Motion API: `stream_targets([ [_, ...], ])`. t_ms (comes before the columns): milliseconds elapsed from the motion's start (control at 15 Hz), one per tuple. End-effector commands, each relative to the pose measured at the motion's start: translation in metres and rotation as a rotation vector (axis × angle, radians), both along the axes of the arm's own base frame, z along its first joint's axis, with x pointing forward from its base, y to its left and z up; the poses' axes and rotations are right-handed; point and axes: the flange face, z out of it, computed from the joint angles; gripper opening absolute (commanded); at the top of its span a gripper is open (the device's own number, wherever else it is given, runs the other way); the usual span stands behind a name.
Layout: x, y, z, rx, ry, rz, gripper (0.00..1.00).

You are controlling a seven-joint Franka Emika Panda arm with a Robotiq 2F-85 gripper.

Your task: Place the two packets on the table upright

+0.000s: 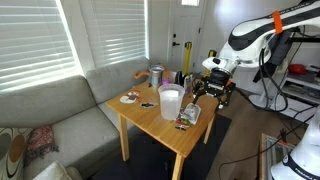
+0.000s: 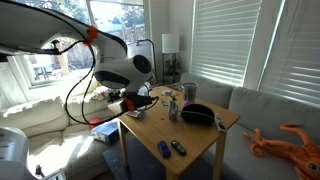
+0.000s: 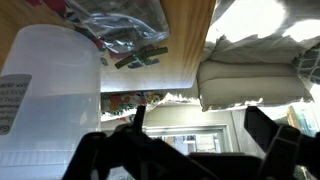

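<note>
The packets [image 1: 187, 116] lie flat as a small printed heap on the light-wood table [image 1: 150, 115], next to a translucent white cup [image 1: 171, 101] near the table's edge. I cannot tell them apart in an exterior view. In the wrist view a crinkled printed packet [image 3: 125, 28] lies on the table top [image 3: 190, 40], with the cup [image 3: 50, 90] close at the left. My gripper [image 1: 213, 90] hovers just off that table edge, beside the packets. Its dark fingers [image 3: 265, 125] stand wide apart, so the gripper [image 3: 200, 128] is open with nothing between them.
A mug [image 1: 157, 75] and a plate [image 1: 130, 98] stand further back on the table. A black case [image 2: 197, 116] and small blue items [image 2: 163, 150] also lie on it. The grey sofa [image 1: 60, 120] borders one side.
</note>
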Motion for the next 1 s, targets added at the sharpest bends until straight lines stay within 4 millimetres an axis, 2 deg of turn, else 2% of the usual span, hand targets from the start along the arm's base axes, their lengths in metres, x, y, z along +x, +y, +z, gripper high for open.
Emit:
stream_targets([
  [0,0.003,0.024,-0.004,-0.104,0.039,-0.013,1.00],
  [267,0.010,0.039,-0.014,-0.198,0.051,-0.031,1.00],
  [800,0.032,0.045,-0.042,-0.219,0.045,-0.096,1.00],
  [867,0.034,0.045,-0.045,-0.213,0.048,-0.099,0.97],
  [933,0.035,0.046,-0.047,-0.206,0.050,-0.100,0.90],
])
